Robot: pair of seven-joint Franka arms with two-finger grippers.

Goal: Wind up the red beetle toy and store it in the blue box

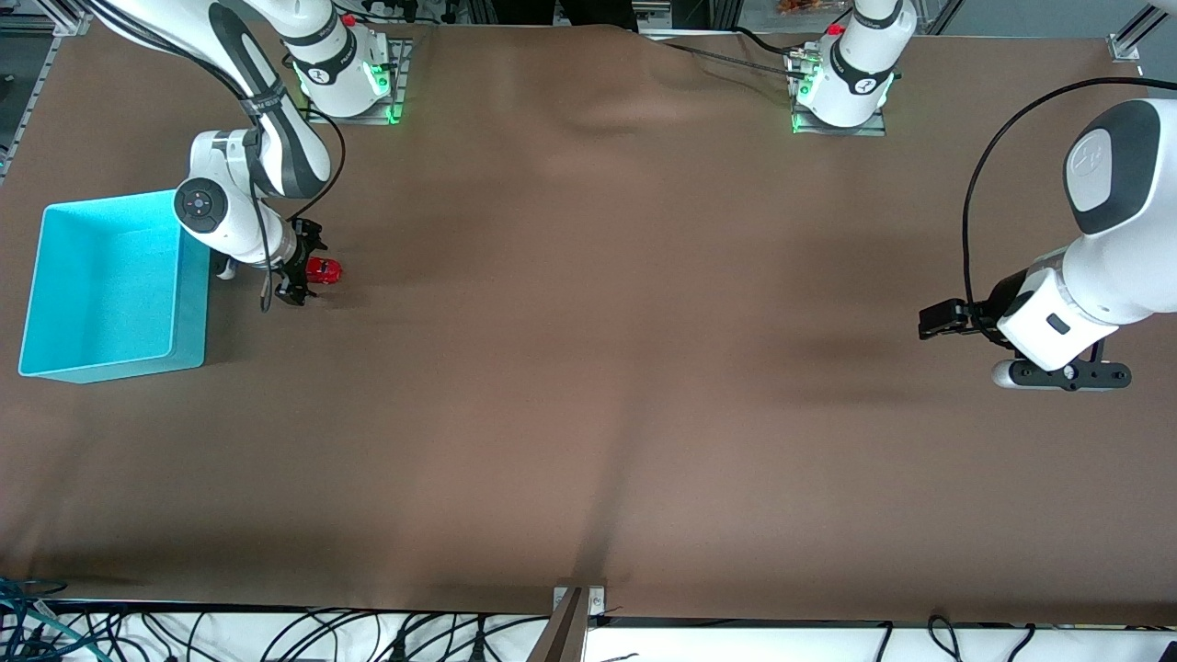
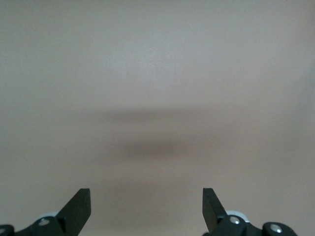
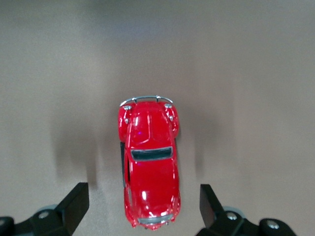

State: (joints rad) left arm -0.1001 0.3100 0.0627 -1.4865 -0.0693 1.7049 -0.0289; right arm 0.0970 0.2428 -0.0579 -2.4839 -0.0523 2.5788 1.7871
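Observation:
The red beetle toy (image 1: 324,270) stands on its wheels on the brown table, beside the blue box (image 1: 191,308) on the side toward the table's middle. My right gripper (image 1: 310,271) is down at the table with the toy's rear end between its fingers. In the right wrist view the red beetle toy (image 3: 149,172) lies lengthwise between the two black fingers (image 3: 78,199), and the right gripper (image 3: 143,202) is open with a gap on each side of the toy. My left gripper (image 1: 931,322) waits open over bare table at the left arm's end; the left wrist view shows the left gripper (image 2: 146,206) holding nothing.
The blue box has no lid and its pale floor (image 1: 101,285) holds nothing. It sits at the right arm's end of the table. The brown cloth (image 1: 588,386) covers the whole table. Cables hang along the edge nearest the front camera.

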